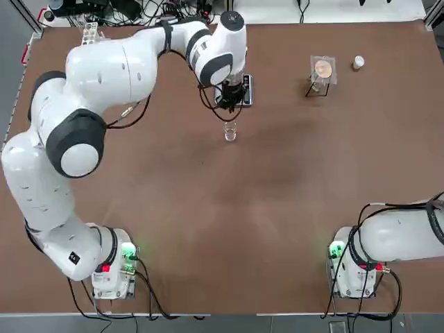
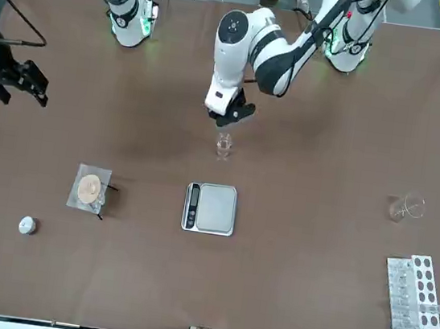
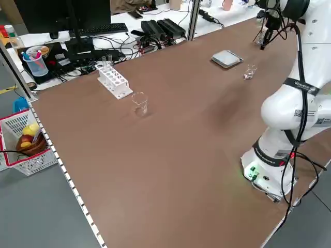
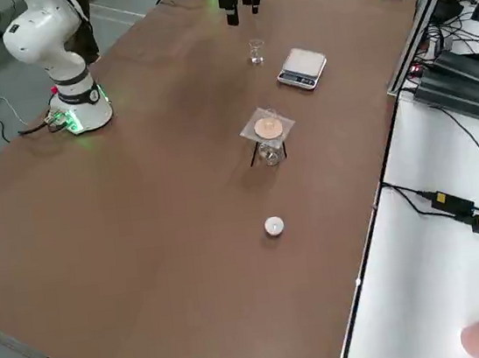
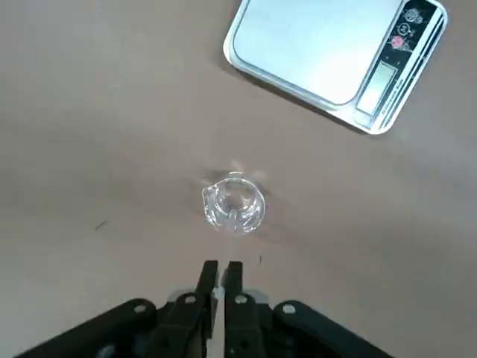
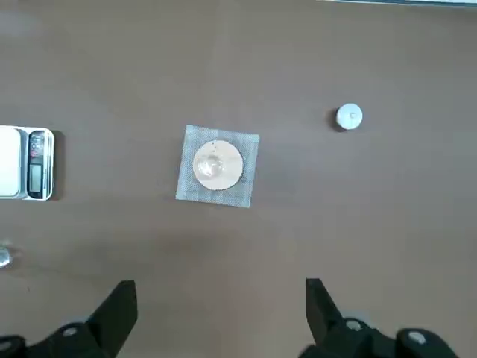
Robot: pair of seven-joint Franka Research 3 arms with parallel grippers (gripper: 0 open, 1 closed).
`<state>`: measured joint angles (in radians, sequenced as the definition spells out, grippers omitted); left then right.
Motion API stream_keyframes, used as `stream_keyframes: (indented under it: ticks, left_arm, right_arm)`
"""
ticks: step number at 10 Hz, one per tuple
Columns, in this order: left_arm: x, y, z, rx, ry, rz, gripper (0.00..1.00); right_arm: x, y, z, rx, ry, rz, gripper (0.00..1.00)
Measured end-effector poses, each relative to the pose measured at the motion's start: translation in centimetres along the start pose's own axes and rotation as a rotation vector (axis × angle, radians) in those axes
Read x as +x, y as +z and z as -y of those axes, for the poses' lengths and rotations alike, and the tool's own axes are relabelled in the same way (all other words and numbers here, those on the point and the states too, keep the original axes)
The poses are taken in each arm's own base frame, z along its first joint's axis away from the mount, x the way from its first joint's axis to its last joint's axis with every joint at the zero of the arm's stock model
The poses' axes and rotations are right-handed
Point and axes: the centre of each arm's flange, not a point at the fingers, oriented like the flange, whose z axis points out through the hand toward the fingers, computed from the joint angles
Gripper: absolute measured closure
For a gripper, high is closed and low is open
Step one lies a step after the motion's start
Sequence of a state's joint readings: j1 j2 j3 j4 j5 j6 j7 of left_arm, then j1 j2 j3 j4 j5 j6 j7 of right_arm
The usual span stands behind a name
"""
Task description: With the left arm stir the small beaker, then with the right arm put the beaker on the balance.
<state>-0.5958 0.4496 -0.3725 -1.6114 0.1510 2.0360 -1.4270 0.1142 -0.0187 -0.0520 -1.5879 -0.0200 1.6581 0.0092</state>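
Beaker (image 5: 233,203), one, near left tool (image 5: 222,265)

In the top view, the left arm (image 1: 104,90) hides most of the balance (image 1: 248,90). The right arm (image 1: 402,236) is cut by that picture's edge, so its end effector is not seen there. What the balance's display (image 5: 377,88) reads cannot be told.
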Motion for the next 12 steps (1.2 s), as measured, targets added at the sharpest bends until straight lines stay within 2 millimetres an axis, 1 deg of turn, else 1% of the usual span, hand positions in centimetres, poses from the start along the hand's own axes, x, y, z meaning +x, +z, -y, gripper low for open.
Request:
stream_keyframes:
  ticks: [1,2,3,4,5,6,7,8,10,12]
  left_arm:
    - [0.7,-1.4,0.5,0.001,-0.004,0.014,0.93]
    - [2.2,-3.3,1.5,0.006,-0.006,0.018,0.93]
    - [4.1,-5.3,2.9,0.014,-0.009,0.027,0.93]
    - [6.6,-7.3,4.7,0.02,-0.007,0.039,0.93]
    - [9.7,-9.0,7.0,0.019,-0.009,0.049,0.93]
    - [12.8,-9.9,9.4,0.017,-0.01,0.047,0.93]
    - [15.7,-10.2,12.3,0.026,-0.005,0.044,0.93]
    - [18.7,-10.0,15.8,0.043,0.006,0.046,0.93]
    - [24.9,-9.5,23.6,0.065,0.025,0.059,0.93]
    - [30.6,-10.6,32.0,0.054,0.048,0.053,0.93]
  right_arm:
    - [0.0,0.0,0.1,0.0,-0.002,0.0,0.0]
    - [0.0,0.0,0.1,0.0,-0.002,0.0,0.0]
    - [0.0,0.0,0.2,0.0,-0.004,0.0,0.0]
    - [0.0,0.0,0.5,0.001,-0.009,0.0,0.0]
    - [0.0,0.0,0.9,0.001,-0.016,0.0,0.0]
    - [0.0,0.0,1.4,0.002,-0.025,0.0,0.0]
    - [-0.1,-0.1,2.0,0.003,-0.035,0.0,0.0]
    - [-0.2,0.0,2.3,0.003,-0.042,0.01,0.0]
    - [-0.5,0.1,3.0,0.033,-0.047,0.039,0.0]
    - [-0.8,0.2,3.5,0.054,-0.052,0.059,0.0]
